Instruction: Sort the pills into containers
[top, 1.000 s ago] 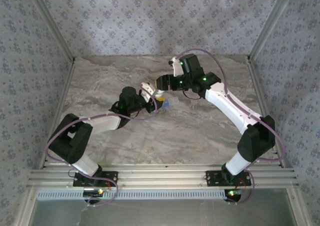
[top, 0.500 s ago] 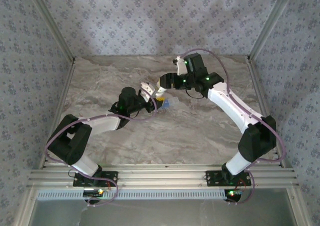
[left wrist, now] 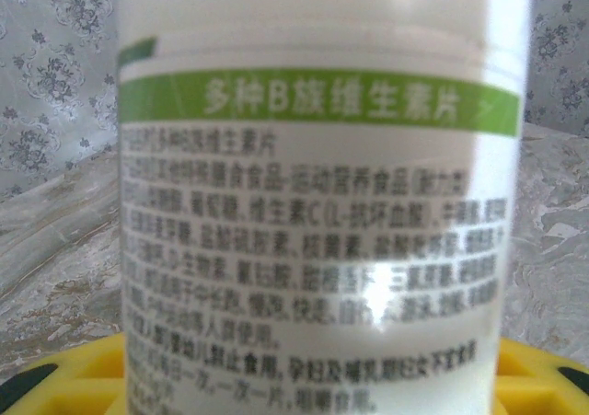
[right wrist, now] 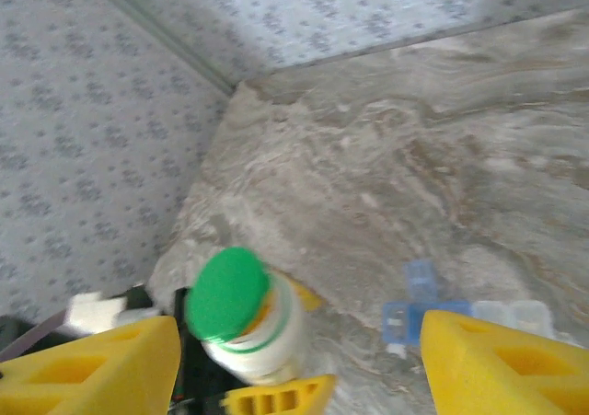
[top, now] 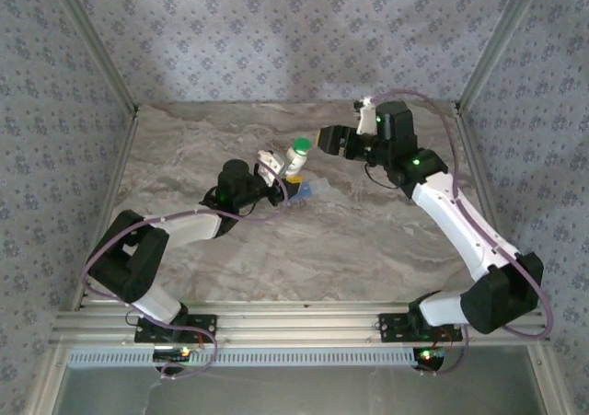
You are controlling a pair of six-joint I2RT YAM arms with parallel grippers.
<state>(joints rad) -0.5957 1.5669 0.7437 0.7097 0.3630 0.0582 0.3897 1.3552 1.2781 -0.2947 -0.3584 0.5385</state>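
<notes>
My left gripper (top: 283,173) is shut on a white bottle (top: 295,160) with a green cap (top: 301,145), holding it upright above the table. In the left wrist view the bottle's label (left wrist: 317,249) is pressed up close, with yellow pads (left wrist: 74,378) at both lower corners. My right gripper (top: 329,141) hangs open to the right of the cap, apart from it. Its yellow fingers (right wrist: 92,369) frame the capped bottle (right wrist: 262,337) from above. The blue pill box (top: 309,191) lies open on the table beside the bottle, also seen at the right wrist (right wrist: 414,309). The pills are hidden.
The marble tabletop (top: 368,240) is enclosed by patterned walls (top: 83,139) on three sides with metal corner posts. Open tabletop stretches in front of and to the right of the pill box.
My right gripper has drawn back to the right, away from the bottle's top, so the green cap now shows. The left arm and bottle have stayed in place.
</notes>
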